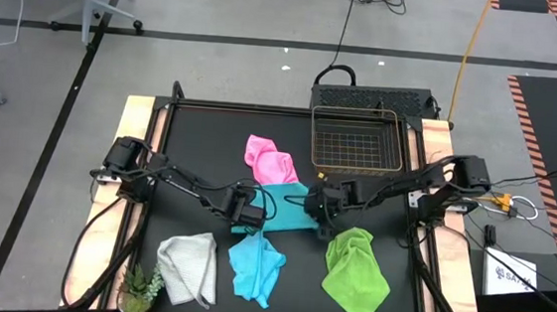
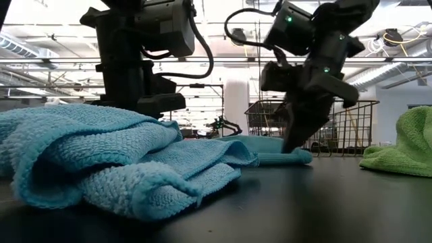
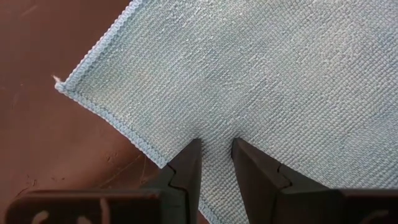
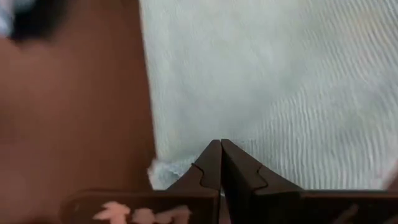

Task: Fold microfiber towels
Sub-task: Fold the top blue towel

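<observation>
High view evenly lit, flat overhead light, soft short shadows under the arms, mild bending of straight lines at the edges. Low view backlit: ceiling strip lights [image 2: 61, 61] blow out bright, both arms read as dark silhouettes, nearest blue towel [image 2: 115, 158] is soft, out of focus. Left wrist view sharp, towel weave [image 3: 261, 74] crisp. Right wrist view blurry, weave smeared, dark blur in one corner, table tinted reddish brown.

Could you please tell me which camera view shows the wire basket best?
The high view: the wire basket shows whole from above, at the table's far edge, beyond the pink towel. The low view shows only its side, partly behind the right gripper. Neither wrist view shows it.
</observation>
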`<state>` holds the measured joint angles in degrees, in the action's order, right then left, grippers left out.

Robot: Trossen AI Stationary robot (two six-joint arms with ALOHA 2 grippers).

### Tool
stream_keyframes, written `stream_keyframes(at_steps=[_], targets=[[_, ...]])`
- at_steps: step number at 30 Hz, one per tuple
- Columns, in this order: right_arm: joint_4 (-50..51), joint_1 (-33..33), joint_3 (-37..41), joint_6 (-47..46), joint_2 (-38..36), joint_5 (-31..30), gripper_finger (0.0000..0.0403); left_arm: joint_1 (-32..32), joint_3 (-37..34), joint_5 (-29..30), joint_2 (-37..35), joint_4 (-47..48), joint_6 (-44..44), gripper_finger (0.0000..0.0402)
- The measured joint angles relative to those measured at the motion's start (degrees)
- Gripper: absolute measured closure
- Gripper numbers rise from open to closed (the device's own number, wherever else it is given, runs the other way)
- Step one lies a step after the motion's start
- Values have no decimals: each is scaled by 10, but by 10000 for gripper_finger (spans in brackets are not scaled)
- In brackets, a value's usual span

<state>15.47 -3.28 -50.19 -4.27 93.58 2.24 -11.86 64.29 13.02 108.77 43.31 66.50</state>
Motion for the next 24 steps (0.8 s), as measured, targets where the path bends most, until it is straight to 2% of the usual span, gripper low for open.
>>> stream_keyframes(at_steps=[6, 9, 14, 16, 18, 24], targets=[[97, 17, 0, 43, -52, -63, 403, -7, 0, 6, 0, 2, 1, 305], [123, 30, 0, 49, -78, -71, 403, -9, -1, 7, 0, 5, 7, 305], [98, 35, 0, 11, -114, -63, 403, -9, -1, 7, 0, 5, 8, 305], [75, 25, 0, -5, -118, -37, 403, -9, -1, 7, 0, 5, 7, 305], [57, 11, 0, -17, -116, -20, 403, -10, -1, 8, 0, 5, 6, 305], [37, -31, 0, -39, -78, -20, 403, -10, -1, 7, 0, 4, 5, 305]])
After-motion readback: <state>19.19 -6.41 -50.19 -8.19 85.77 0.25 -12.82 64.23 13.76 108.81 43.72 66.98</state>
